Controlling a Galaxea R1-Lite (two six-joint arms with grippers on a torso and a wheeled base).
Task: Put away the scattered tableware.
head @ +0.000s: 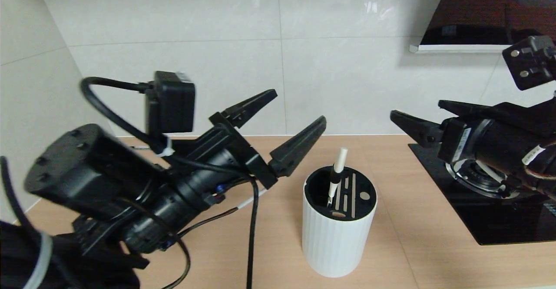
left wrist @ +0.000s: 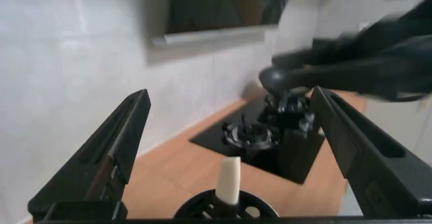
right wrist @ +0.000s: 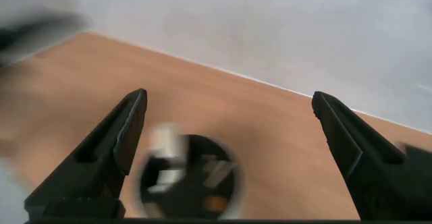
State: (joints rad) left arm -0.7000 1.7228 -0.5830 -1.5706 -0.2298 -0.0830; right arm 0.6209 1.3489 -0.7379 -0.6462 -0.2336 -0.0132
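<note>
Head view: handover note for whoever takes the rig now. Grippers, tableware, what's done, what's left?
Left gripper: open, empty, raised to the left of the white holder.
Right gripper: open, empty, raised above the stove.
Done: one white-handled utensil stands in the holder on the counter.
Left: probably look for further pieces; the arms hide part of the counter.

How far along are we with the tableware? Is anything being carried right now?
Done: one white-handled utensil stands in the white holder. In hand: nothing; the left gripper and right gripper are open and empty above the counter. Left: a thin pale piece lies by the left arm, possibly more tableware; I cannot tell.
</note>
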